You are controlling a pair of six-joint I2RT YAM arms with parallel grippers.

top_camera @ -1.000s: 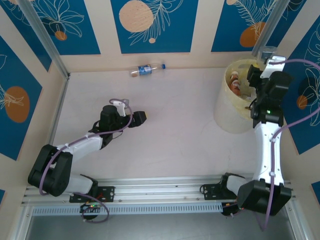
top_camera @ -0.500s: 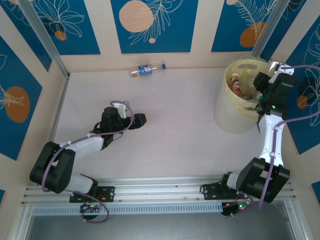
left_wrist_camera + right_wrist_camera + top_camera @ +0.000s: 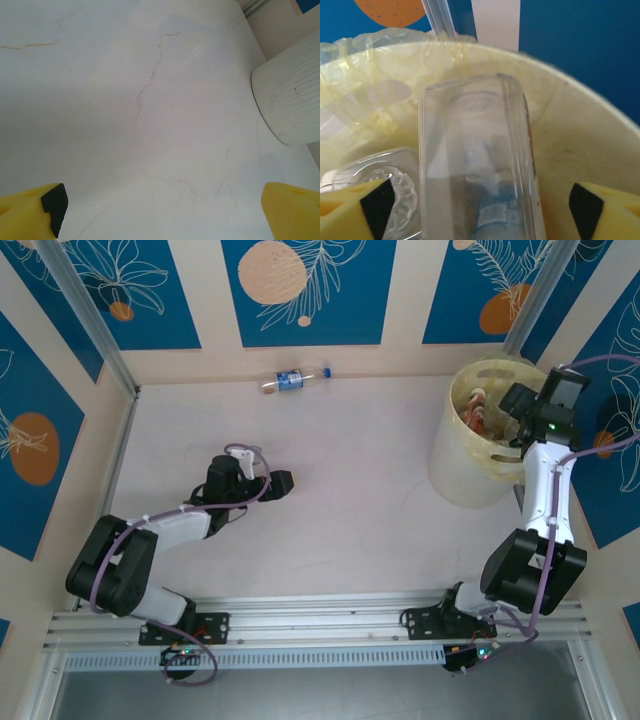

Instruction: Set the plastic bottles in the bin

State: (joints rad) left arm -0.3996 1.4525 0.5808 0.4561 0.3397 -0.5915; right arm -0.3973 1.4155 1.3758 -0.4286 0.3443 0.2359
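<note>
One plastic bottle point(image 3: 290, 380) with a blue label lies on the table by the back wall. The bin point(image 3: 455, 470), a pale-yellow bucket with a clear liner, stands at the right with several bottles point(image 3: 474, 416) inside. My right gripper point(image 3: 510, 410) hangs over the bin's right rim. In the right wrist view its jaws point(image 3: 480, 215) stand open, with a clear bottle point(image 3: 475, 165) loose between them and a gap on each side. Another bottle point(image 3: 395, 185) lies to its left in the bin point(image 3: 580, 140). My left gripper point(image 3: 283, 482) rests low over the table's middle, open point(image 3: 160, 215) and holding nothing.
The bin's ribbed side point(image 3: 290, 95) shows at the right of the left wrist view, across bare cracked table point(image 3: 150, 100). Blue patterned walls close off the back and sides. An aluminium rail point(image 3: 320, 615) runs along the near edge.
The right gripper's jaws have spread wide and let go of the clear bottle over the bin. The right arm has swung back toward the bin's right rim. The left arm has barely moved.
</note>
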